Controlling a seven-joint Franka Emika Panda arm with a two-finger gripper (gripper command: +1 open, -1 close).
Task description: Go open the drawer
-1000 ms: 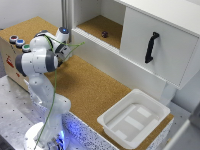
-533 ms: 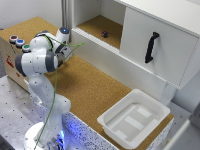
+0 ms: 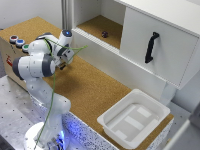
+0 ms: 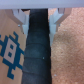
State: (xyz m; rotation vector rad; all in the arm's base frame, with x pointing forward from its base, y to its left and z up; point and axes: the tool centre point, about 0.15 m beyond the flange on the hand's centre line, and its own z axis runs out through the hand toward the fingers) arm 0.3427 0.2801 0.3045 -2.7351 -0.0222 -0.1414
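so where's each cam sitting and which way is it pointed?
Exterior view: off the arm, raised, looking down across the cork counter at the cabinet with the black handle and the white tray; the whole arm shows.
Wrist view: on the wrist, looking down between the hand fingers at a dark strip; only the fingertips show.
Shared: the cork surface, the hand.

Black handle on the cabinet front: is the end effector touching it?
Apart. The exterior view shows the end effector over cork, far from the black handle.

free: bare cork tabletop (image 3: 95,87) before cabinet (image 3: 155,45) | free: handle (image 3: 151,47) front unobstructed | obstacle: white tray (image 3: 134,118) below handle, on tabletop edge
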